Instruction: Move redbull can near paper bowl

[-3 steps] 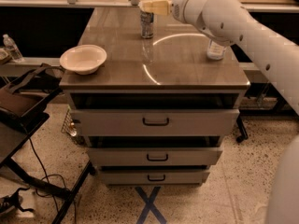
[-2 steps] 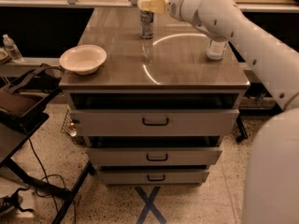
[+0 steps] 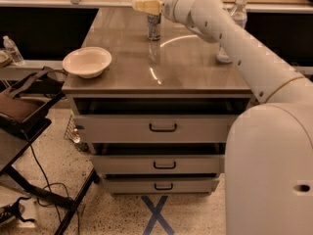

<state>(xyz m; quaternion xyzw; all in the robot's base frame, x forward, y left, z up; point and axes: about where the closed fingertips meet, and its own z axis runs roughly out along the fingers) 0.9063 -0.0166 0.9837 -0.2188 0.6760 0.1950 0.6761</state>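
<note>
**One can, one bowl, hand over the can**

Nearest, the robot's white arm (image 3: 244, 58) rises from the lower right. On the speckled floor (image 3: 44, 151) lie one blue tape X (image 3: 157, 215) and some black cables (image 3: 39, 190). Above the X stands a grey cabinet with three drawers (image 3: 161, 127), each with one dark handle.

Its brown, glossy worktop (image 3: 195, 72) carries one paper bowl (image 3: 87, 61) at the front left corner. One redbull can (image 3: 154, 26) stands upright toward the far middle, well apart from the bowl.

The cream hand (image 3: 145, 6) sits just over the can's top, pointing left. I cannot tell whether it is apart or together.

I count two clear water bottles. One water bottle (image 3: 239, 12) is far right, partly behind the arm, and a second bottle (image 3: 11, 50) is on a ledge at left. A counter runs along the back.
</note>
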